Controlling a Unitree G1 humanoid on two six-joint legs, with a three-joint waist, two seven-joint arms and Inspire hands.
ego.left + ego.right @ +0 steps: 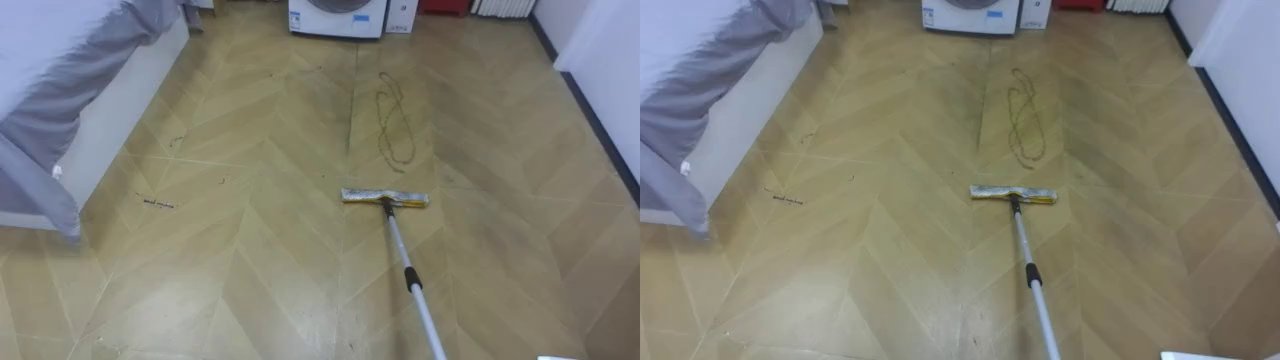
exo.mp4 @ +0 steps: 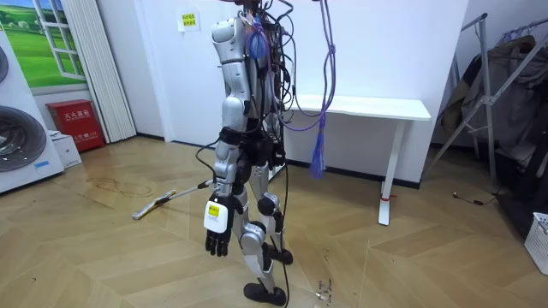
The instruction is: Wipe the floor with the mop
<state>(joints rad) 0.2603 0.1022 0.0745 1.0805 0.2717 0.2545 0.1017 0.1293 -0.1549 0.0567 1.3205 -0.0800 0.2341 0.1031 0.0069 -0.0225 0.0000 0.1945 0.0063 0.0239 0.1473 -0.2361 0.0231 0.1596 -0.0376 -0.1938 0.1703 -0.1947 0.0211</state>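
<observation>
Rests mop head (image 1: 385, 197) flat on the floor (image 1: 250, 270) near a looping brown mark (image 1: 393, 125), pole (image 1: 404, 262) slanting back rightward, probably to push across it; hangs left hand (image 2: 217, 242) loose and empty; cannot tell what grips the pole.

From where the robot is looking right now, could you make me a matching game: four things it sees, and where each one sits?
Things
1. flat yellowish mop head on a silver pole
2. white front-loading washing machine
3. grey fabric bed cover
4. thin dark loop, perhaps a cord

Places
A. along the view's left side
B. lying between the mop head and the washing machine
C. middle of the wooden herringbone floor
D. far end, at the view's top edge

Pairs: 1-C, 2-D, 3-A, 4-B
</observation>
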